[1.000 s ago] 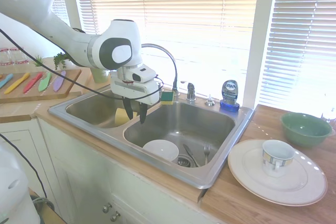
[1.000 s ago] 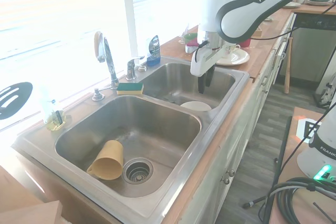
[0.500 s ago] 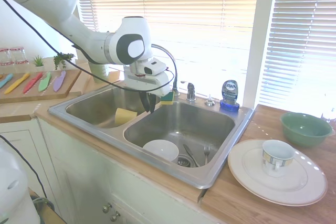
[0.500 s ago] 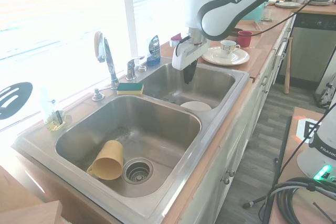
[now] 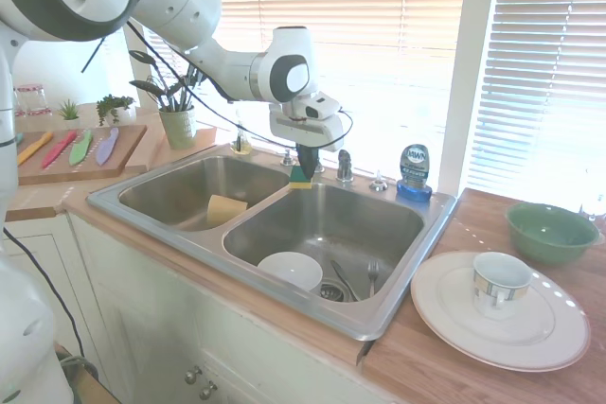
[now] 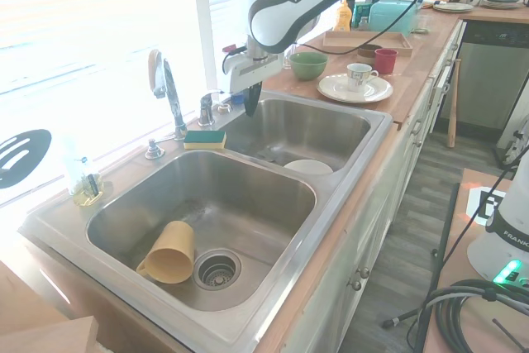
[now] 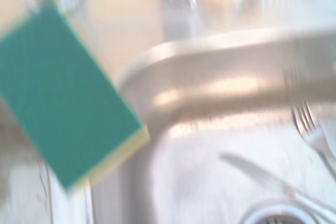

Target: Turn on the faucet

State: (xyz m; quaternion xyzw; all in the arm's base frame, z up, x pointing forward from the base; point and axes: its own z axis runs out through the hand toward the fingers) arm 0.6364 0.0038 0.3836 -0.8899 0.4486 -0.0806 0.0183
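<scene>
Since a second ago the gripper (image 6: 250, 103) has swung from frame centre to the sink's back rim, near the faucet (image 6: 168, 88). Jaws look together, view poor; lever (image 6: 207, 107) untouched, so approach only.

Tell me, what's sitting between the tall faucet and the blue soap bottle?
The short dark lever handle and a small chrome knob stand between the faucet and soap bottle, clearest in the first exterior view.
</scene>
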